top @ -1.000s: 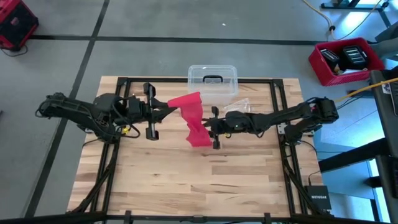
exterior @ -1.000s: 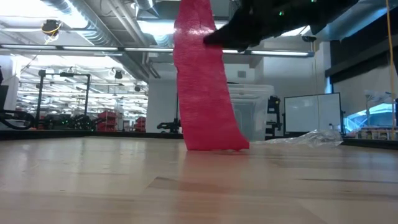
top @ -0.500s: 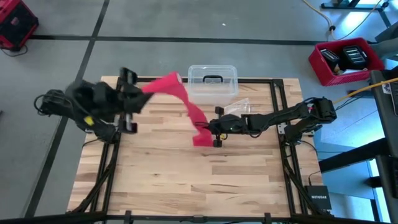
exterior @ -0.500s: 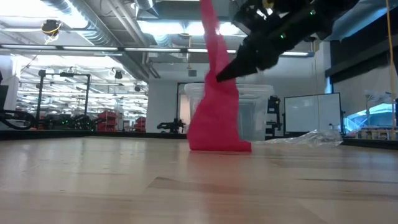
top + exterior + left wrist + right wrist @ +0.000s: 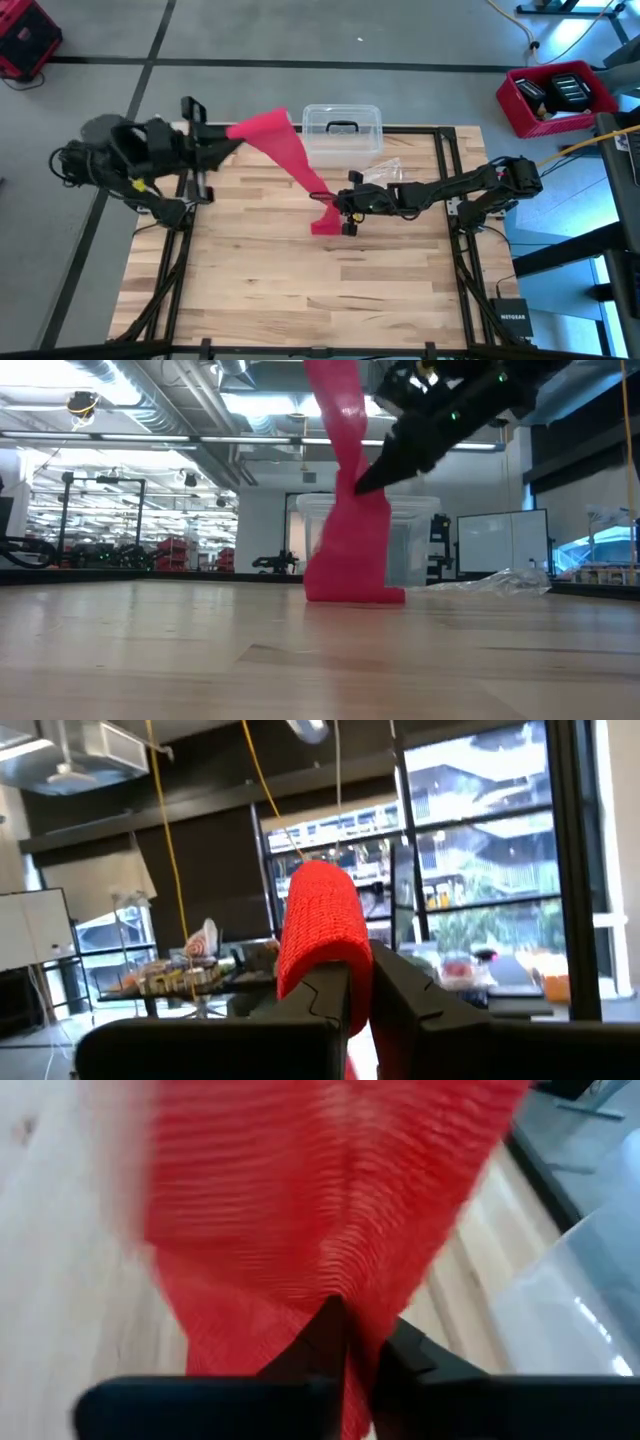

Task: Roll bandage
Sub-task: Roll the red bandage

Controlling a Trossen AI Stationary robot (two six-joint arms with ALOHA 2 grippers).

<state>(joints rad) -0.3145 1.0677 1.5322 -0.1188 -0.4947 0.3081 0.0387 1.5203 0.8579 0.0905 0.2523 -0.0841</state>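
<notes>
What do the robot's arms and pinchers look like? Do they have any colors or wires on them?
Both arms are dark, nearly black, made of jointed links with black cables bundled along them. The left arm shows a small yellow patch near its wrist. Each ends in a gripper, left gripper and right gripper, with two flat, dark, pointed jaws.

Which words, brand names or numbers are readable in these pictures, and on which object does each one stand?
"NETGEAR": on the small black box beside the table's right edge, high view.
The bandage, the clear plastic box and the red bin on the floor show no readable text.
The room behind, in the low view and left wrist view, has nothing readable.
</notes>
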